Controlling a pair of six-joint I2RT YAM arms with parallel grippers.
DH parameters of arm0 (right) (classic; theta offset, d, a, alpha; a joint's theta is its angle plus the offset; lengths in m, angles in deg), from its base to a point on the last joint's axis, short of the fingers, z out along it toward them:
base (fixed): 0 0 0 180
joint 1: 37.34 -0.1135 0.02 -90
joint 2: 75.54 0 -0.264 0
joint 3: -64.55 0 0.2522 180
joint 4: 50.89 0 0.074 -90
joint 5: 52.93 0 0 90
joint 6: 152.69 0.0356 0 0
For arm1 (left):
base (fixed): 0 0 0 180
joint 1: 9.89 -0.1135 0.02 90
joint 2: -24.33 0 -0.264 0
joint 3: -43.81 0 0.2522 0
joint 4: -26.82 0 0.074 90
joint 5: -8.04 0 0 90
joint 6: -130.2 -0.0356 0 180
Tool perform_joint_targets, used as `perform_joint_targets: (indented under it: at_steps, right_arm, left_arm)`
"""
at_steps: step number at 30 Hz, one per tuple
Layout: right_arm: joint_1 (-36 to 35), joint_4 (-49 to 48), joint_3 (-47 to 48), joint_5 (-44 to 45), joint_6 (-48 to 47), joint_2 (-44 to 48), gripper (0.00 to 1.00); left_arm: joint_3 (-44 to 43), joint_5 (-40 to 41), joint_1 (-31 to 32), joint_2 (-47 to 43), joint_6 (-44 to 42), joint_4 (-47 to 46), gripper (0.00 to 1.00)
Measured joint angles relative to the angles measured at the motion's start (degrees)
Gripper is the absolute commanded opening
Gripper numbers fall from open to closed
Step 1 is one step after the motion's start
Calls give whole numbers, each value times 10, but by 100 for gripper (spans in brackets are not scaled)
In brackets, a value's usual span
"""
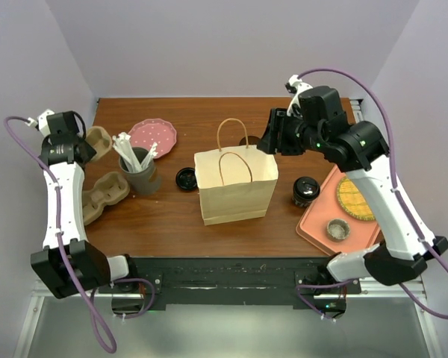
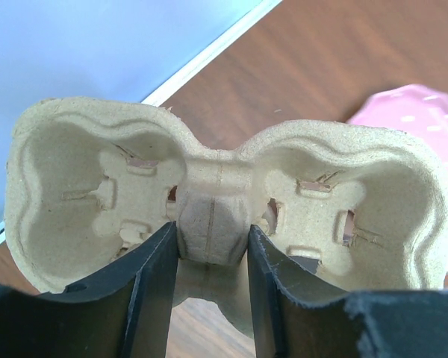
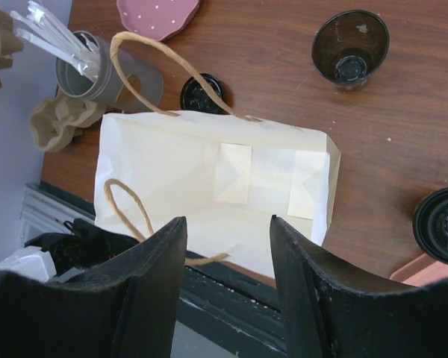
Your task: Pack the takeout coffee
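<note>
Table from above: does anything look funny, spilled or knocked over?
Nothing is spilled or tipped. One oddity: a black lid lies loose beside the paper bag, while a dark cup behind the bag stands open with no lid. The left tool grips a cardboard cup carrier by its middle.

**Takeout coffee: upright, lid on, right of centre**

In the top view I find the takeout coffee [image 1: 305, 191] a little right of centre, just below the middle of the frame. It is a small, short cup, dark brown to black, capped with a round black plastic lid that sits flat and closed. It stands upright on the wooden surface [image 1: 172, 216], just beside the left edge of the salmon tray [image 1: 319, 218]; I cannot tell whether the two touch. In my right wrist view it sits at the right edge, in the lower half. There I see it from above as black concentric rings, partly cut off by the border.
</note>
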Motion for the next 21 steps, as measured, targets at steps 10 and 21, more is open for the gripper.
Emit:
perform_joint_targets:
  at_steps: [10,21]
  right_arm:
    - [0,-1,-27,5,-4,53,54]
    - [-1,-90,-150,-77,-36,90,57]
  left_arm:
    - [-173,-77,97,-51,20,83,39]
    - [-333,-312,101,-66,83,199,34]
